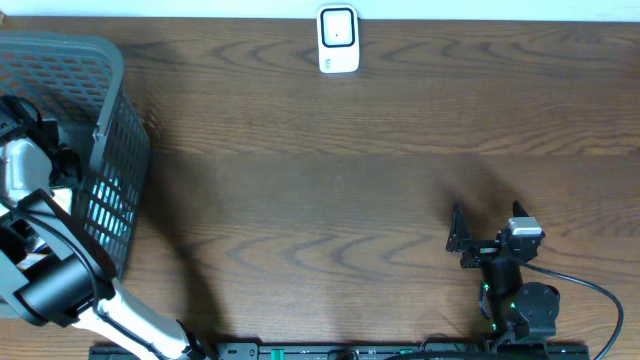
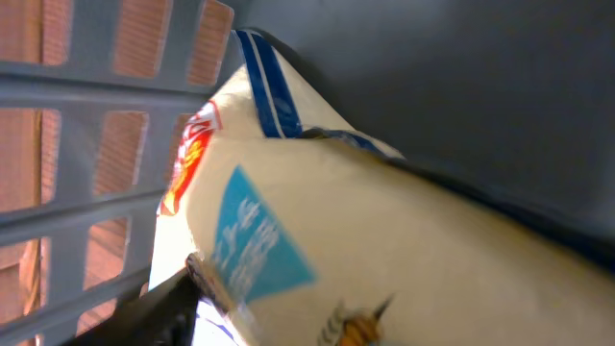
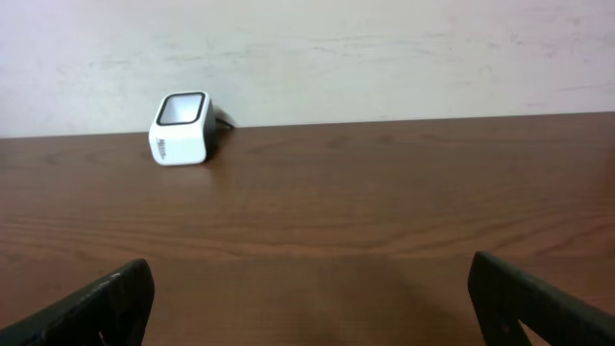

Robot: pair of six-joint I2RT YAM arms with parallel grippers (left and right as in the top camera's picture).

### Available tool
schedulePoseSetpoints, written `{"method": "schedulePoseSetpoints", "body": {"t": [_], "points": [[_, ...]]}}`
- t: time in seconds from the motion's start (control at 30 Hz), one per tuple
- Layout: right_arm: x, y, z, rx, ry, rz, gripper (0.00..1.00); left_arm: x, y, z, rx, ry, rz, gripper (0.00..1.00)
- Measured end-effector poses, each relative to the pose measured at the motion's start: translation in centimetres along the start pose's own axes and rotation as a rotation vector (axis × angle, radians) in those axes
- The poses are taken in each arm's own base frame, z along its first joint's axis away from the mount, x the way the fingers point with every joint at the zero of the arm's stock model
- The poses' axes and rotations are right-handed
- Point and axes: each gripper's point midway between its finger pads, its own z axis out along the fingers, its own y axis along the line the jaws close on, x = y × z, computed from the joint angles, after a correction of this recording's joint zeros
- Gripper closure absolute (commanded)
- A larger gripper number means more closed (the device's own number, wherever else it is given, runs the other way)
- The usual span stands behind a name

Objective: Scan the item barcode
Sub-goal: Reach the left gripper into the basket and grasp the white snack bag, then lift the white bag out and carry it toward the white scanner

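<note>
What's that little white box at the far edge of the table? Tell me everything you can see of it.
The white box is small and blocky with rounded corners, seemingly smooth plastic. Its face holds a pale glassy window with a dark rim, angled upward, and one side bears a small marking too fine to read. Something thin and dark, perhaps a cable, leaves its back. It stands upright on the wooden table near the far edge, by a pale wall. Only the table touches it.

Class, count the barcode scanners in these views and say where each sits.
1. The white barcode scanner stands on the table, near its far edge, about midway along. The basket at the left hides most of its inside, so more cannot be ruled out.
</note>
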Motion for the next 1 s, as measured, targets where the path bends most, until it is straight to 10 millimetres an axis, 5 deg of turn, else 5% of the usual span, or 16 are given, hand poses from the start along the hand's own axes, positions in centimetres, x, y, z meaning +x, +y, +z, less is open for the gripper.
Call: {"method": "schedulePoseSetpoints", "body": {"t": [0.07,0.23,0.3,0.6,0.77,1.0], "points": [[0.0,0.0,0.0,0.000,0.000,0.000,0.01,0.2,-0.2,0.5,0.004,0.011,0.003,0.36],[0.0,0.0,0.0,0.000,0.000,0.000,0.01,0.3,0.1,0.7,-0.012,0.019,-0.012,0.81],[0.0,0.0,0.0,0.000,0.000,0.000,0.01,0.2,0.5,0.5,-0.024,0.016,-0.034,0.92],[0.0,0.0,0.0,0.000,0.000,0.000,0.01,-0.3,0.8,-1.8,-0.006,-0.029,-0.234,0.93],[0.0,0.0,0.0,0.000,0.000,0.000,0.01,-2.2,1.9,-7.7,0.026,-0.186,-0.322,0.93],[0.0,0.0,0.0,0.000,0.000,0.000,0.01,-5.1,4.2,-20.4,0.053,-0.543,-0.391,0.92]]}}
